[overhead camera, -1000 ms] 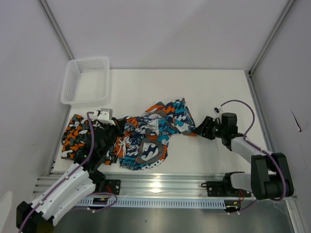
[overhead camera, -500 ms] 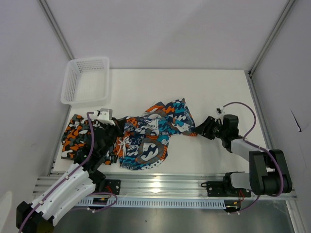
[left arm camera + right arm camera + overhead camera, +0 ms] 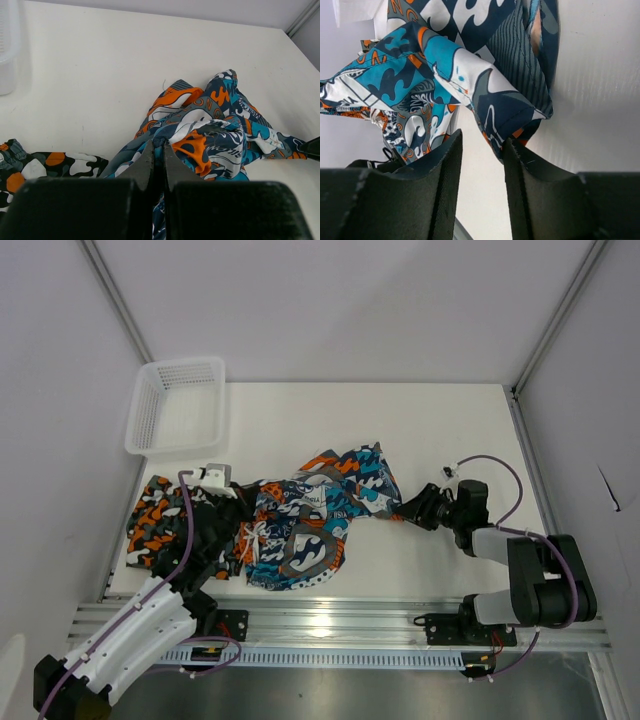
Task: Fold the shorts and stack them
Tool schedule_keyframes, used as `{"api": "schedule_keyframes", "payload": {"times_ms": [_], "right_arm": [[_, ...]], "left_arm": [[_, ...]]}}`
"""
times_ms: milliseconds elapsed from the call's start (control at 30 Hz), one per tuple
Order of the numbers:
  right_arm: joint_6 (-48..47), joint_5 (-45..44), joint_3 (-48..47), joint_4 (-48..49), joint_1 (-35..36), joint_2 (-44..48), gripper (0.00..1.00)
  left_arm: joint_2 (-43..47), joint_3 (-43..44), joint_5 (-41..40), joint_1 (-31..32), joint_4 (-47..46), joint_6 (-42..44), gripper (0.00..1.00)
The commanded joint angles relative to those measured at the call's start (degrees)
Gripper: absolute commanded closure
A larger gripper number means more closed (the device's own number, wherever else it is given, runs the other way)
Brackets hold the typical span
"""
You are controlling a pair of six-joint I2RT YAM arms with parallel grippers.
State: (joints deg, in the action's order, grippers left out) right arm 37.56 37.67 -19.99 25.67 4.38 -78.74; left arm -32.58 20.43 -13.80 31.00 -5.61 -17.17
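The teal-blue, orange and white graphic shorts (image 3: pixel 320 510) lie crumpled mid-table. My left gripper (image 3: pixel 158 143) is shut on a fold of their fabric at their left side (image 3: pixel 243 512). The camouflage shorts (image 3: pixel 160 520) lie flat at the left, partly under the left arm, and show in the left wrist view (image 3: pixel 45 167). My right gripper (image 3: pixel 412 508) sits low at the graphic shorts' right corner. In the right wrist view its jaws (image 3: pixel 481 145) stand open with bare table between them. The dark hem corner (image 3: pixel 512 112) touches the right finger's tip.
A white mesh basket (image 3: pixel 175 405) stands at the table's back left corner, its edge showing in the left wrist view (image 3: pixel 7 50). An aluminium rail (image 3: pixel 330 615) runs along the near edge. White walls enclose the table.
The right arm has sunk a little toward the table at the shorts' right corner, and its jaws have narrowed. The left arm and both shorts have not moved.
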Motion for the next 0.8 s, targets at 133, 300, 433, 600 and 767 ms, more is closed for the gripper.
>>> {"api": "schedule_keyframes", "payload": {"times_ms": [133, 300, 433, 600, 767], "right_arm": [[1.11, 0.74, -0.40, 5.27, 0.71, -2.12, 0.69], [0.94, 1.70, -1.98, 3.61, 0.63, -2.65, 1.00], [0.15, 2.75, -6.36, -4.10, -0.95, 0.68, 1.00], [-2.84, 1.97, -14.71, -17.45, -3.32, 5.69, 1.00], [-3.81, 3.37, -24.73, -28.20, -7.80, 10.71, 1.00]], "left_arm": [[1.46, 0.76, -0.70, 0.02, -0.99, -1.11, 1.00], [1.73, 0.58, -0.52, 0.02, -0.90, -1.46, 1.00], [1.64, 1.81, -0.09, 0.02, -0.55, -1.81, 1.00], [1.29, 4.79, 0.27, 0.11, 0.42, -3.31, 1.00], [-0.38, 11.56, -1.49, 0.02, 3.93, -5.77, 1.00]]}}
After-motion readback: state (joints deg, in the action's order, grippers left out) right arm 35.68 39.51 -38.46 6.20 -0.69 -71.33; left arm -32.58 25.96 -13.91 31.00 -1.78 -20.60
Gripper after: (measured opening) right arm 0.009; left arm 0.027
